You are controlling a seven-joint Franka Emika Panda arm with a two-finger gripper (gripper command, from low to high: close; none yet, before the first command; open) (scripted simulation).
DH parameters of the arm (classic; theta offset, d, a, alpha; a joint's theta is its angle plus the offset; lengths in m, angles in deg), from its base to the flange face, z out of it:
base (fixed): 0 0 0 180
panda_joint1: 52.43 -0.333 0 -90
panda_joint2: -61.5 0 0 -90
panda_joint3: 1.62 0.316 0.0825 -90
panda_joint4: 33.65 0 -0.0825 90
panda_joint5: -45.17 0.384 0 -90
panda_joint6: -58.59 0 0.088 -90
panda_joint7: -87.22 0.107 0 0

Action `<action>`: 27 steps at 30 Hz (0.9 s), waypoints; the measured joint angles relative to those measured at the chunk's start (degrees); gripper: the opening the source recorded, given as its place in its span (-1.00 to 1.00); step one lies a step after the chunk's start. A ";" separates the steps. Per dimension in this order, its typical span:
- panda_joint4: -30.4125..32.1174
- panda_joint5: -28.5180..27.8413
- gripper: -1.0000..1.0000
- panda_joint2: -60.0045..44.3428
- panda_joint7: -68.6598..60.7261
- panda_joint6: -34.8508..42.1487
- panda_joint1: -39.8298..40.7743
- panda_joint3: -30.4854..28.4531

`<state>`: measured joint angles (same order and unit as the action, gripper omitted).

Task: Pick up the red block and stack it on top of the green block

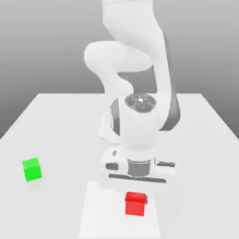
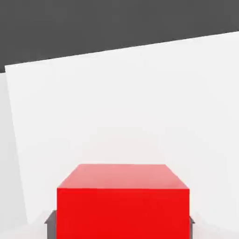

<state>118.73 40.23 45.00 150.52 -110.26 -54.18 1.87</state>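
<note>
Exterior view: red block (image 1: 135,204) is clamped by gripper (image 1: 136,198) on table; lift & stack onto green block (image 1: 31,169) still pending.

The white arm bends low over the table (image 1: 56,116), its gripper (image 1: 136,201) down at the red block (image 1: 135,204) near the front edge (fingers mostly hidden behind the cube). The green block (image 1: 31,169) sits well apart, by the exterior view's left edge.
</note>
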 joint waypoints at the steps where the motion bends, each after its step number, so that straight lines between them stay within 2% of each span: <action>1: 0.09 0.10 -1.00 0.58 -0.06 0.49 0.12 0.16; 7: 1.75 3.44 -1.00 11.28 -2.97 9.47 1.45 1.41; 17: 4.82 1.71 -1.00 19.46 -20.80 14.47 26.14 -11.59; 21: 6.06 1.18 -1.00 22.30 -28.65 16.04 33.34 -17.76; 24: 6.19 3.56 -1.00 18.97 -32.43 12.66 34.51 -19.43; 27: 5.97 8.16 -1.00 13.09 -35.97 7.23 35.01 -18.18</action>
<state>124.71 48.39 58.09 114.55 -103.03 -19.17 -16.32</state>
